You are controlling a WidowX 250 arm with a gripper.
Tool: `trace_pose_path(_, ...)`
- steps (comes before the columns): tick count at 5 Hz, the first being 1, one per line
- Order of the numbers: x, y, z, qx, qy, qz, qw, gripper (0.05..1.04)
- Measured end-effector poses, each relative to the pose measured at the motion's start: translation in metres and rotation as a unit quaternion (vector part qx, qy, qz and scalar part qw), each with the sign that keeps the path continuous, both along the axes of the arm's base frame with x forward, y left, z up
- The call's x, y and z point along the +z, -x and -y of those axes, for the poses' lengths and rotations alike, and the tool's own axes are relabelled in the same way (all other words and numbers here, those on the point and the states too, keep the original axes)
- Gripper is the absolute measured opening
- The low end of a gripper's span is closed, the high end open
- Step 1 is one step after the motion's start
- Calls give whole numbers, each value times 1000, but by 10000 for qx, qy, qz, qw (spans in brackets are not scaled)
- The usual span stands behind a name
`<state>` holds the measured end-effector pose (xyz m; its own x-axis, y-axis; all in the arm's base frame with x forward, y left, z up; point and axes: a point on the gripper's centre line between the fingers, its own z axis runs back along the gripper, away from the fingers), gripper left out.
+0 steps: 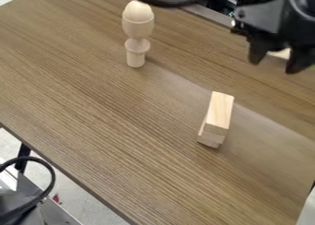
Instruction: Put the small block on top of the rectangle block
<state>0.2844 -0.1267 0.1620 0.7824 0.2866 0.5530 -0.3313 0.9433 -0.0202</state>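
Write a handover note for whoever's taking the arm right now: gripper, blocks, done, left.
Gripper: upper right, fingers apart. A pale wooden piece shows between them, seemingly behind; whether it is the small block, I can't tell.
Blocks: right of centre, an oblong block lies on wood beneath, slightly out of line.
Done: that stacking, though which is the task's rectangle block is unclear.
Left: confirm which is the small block; if it isn't on top, place it there. The turned wooden figure stands upright, upper left.

Lab, likely — robot arm [261,12], black cable [51,175], table [123,127]
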Motion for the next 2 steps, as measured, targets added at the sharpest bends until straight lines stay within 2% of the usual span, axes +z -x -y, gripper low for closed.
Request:
trace_pose_path(1,-20,14,-8,278,-88,-265,9992,531)
trace_pose_path(2,-34,20,-16,344,-124,-403,9985,531)
